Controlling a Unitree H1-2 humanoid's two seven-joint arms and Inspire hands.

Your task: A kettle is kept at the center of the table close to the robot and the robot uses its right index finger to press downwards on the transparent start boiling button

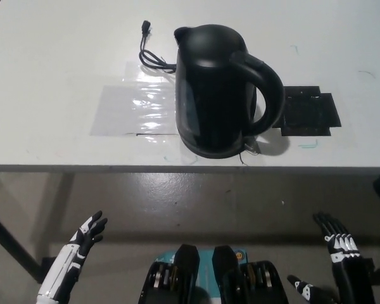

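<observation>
Black kettle [215,88] — upright, near table edge, handle right, spout far-left

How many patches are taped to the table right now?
2: a clear patch left of the kettle, partly under it, and a black patch to its right. Any under the kettle would be hidden.

White table [50,50] up top. On it, a shiny clear plastic sheet [136,107] lying flat, a black square patch [310,114] off to the right, a small blue-green mark [308,145] just below that patch. Grey floor [196,202] underneath.
</observation>
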